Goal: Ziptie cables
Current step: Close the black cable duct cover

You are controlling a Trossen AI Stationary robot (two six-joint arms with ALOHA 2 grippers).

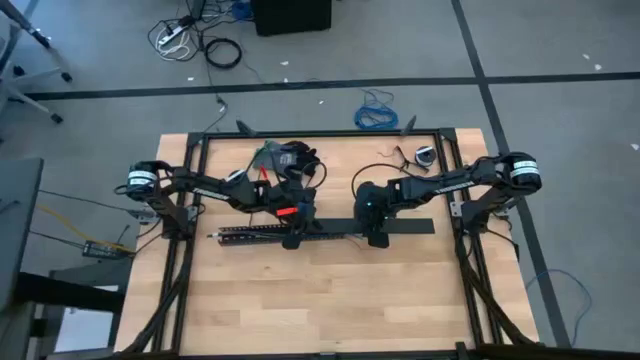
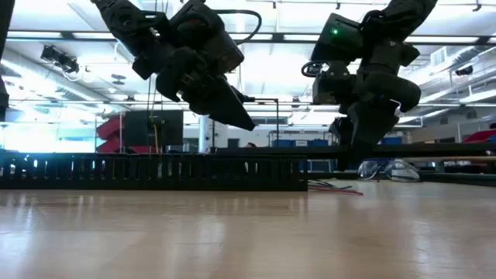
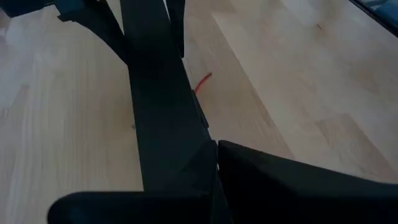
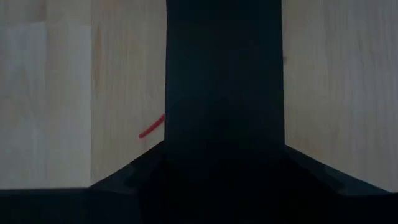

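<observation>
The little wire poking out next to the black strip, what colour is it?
Red wire, clearest in the right wrist view.

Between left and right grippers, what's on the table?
In the high view, a stretch of the long black strip runs from the left gripper to the right gripper; I can't make out anything else there.

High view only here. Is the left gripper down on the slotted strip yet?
Observer: No. In the low view the left gripper hangs clear above the slotted strip.
Operator: Where are the cables? I can't find them.
Observer: The cables lie on the table just past that strip's end, near the right gripper.
Operator: Anything by the right gripper's strip?
Observer: Its wrist view shows a red wire poking out at the flat strip's edge.
</observation>
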